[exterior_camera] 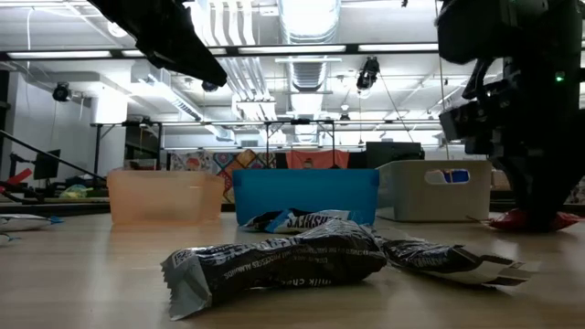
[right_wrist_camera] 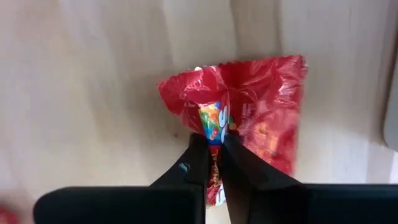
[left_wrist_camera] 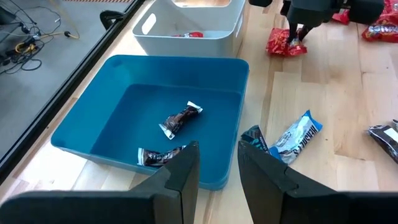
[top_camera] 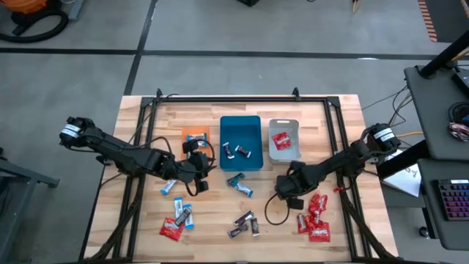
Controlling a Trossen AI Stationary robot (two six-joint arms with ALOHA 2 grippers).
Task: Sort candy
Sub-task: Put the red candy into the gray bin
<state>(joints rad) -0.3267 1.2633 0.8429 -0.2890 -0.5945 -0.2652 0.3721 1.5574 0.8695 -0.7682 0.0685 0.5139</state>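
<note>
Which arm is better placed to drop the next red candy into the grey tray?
The right. Its claw is already pinched on a red candy close to the grey tray; the left claw is open, empty, beside the teal tray.

- The left gripper (left_wrist_camera: 217,163) is hovering over the near rim of the teal tray (left_wrist_camera: 93,118), its fingers (left_wrist_camera: 185,174) sitting slightly parted with nothing between them.
- Two dark-wrapped candies (left_wrist_camera: 180,119) are lying inside the tray.
- A blue-and-white candy (left_wrist_camera: 297,135) is lying on the wooden table (left_wrist_camera: 323,87), just beside the tray.
- A grey tray (left_wrist_camera: 186,25) is standing beyond.
</note>
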